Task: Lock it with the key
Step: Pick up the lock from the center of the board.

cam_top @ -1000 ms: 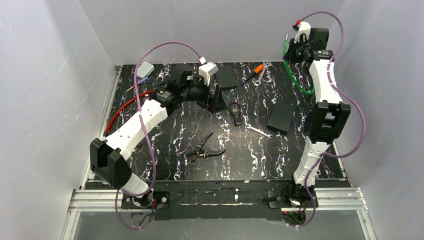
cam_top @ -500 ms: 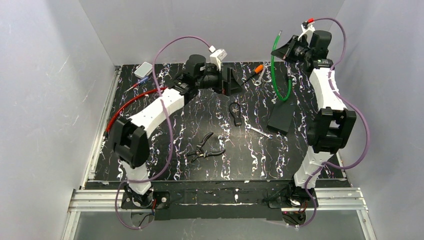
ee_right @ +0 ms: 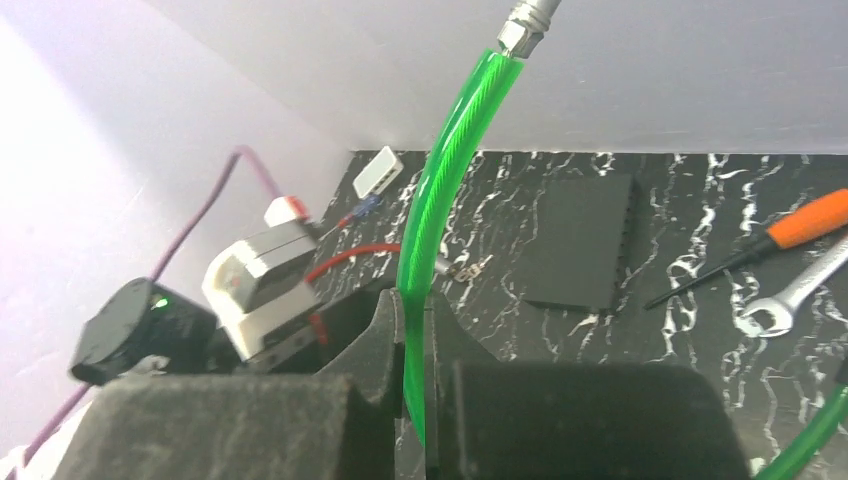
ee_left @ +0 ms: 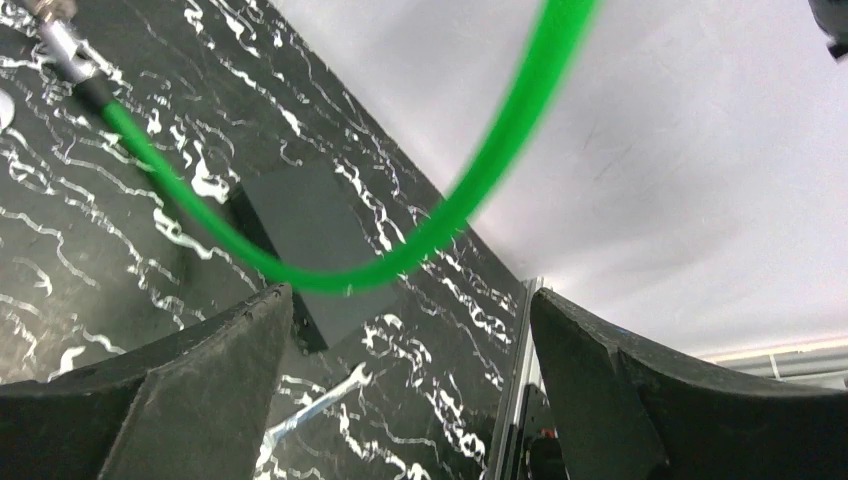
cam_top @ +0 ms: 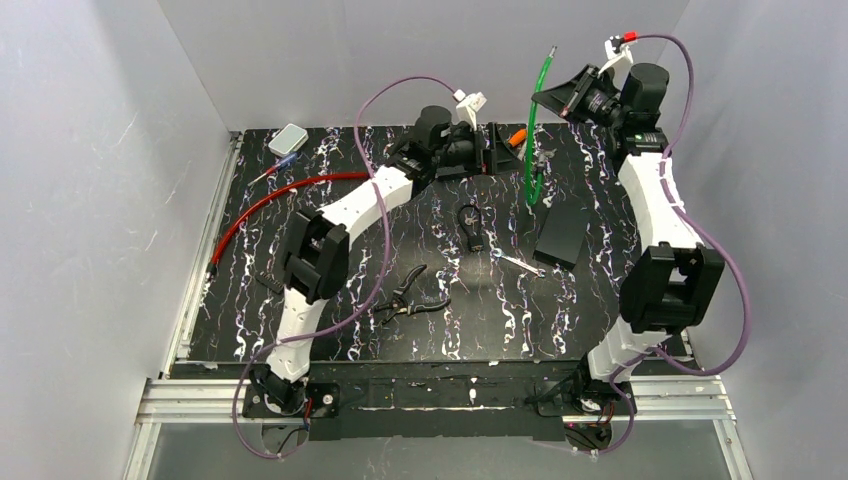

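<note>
My right gripper [cam_top: 550, 97] is raised at the back right and shut on a green cable [cam_top: 530, 150]. The cable has a metal end [cam_top: 550, 49] above and hangs in a loop above the mat. In the right wrist view the jaws [ee_right: 413, 310] pinch the green cable [ee_right: 440, 220]. My left gripper [cam_top: 497, 155] is open and empty just left of the cable. In its wrist view the cable [ee_left: 400, 265] crosses in front of the spread gripper [ee_left: 410, 350]. A small dark ring-shaped piece with a tag [cam_top: 471, 226], perhaps the key, lies mid-mat.
On the mat are black pliers [cam_top: 408, 297], a small wrench [cam_top: 520, 264], a dark pad [cam_top: 562, 235], a red cable [cam_top: 270, 200], an orange-handled screwdriver [cam_top: 516, 137] and a grey box [cam_top: 290, 139]. A second pad [ee_right: 580, 240] lies at the back. White walls enclose the mat.
</note>
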